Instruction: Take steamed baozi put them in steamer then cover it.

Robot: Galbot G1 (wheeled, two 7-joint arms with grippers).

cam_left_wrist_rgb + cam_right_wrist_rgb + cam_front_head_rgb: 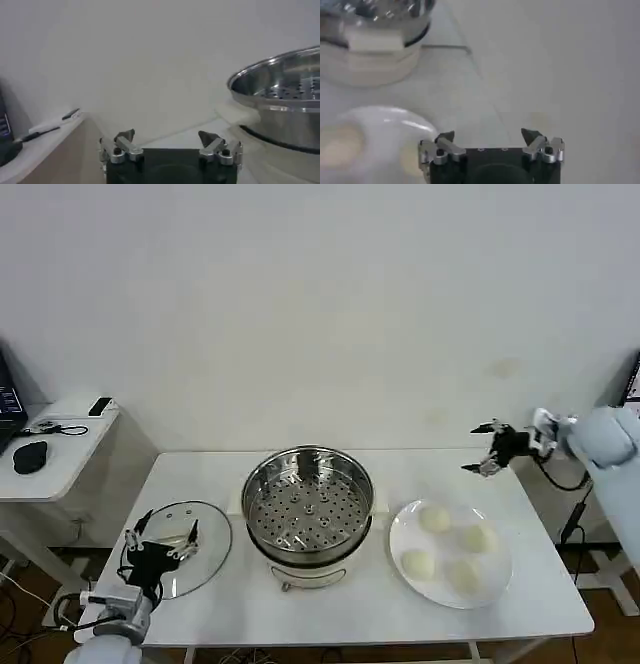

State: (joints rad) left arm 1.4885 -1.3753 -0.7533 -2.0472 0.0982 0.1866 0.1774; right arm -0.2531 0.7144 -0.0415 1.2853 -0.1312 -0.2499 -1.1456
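Several steamed baozi (436, 519), pale and round, lie on a white plate (404, 535) right of the steamer (308, 502), a shiny steel pot with a perforated tray and nothing in it. The round glass lid (205, 556) lies flat on the table left of the steamer. My left gripper (165, 538) hangs open over the lid's near edge; in its wrist view the fingertips (124, 136) stand wide apart with the steamer (280, 95) beyond. My right gripper (487, 448) is open above the table's far right, beyond the plate (375, 125).
The white table (200, 474) holds everything. A side desk (60, 446) with a black mouse and a phone stands to the left. A white wall rises behind. Cables hang by the table's right edge.
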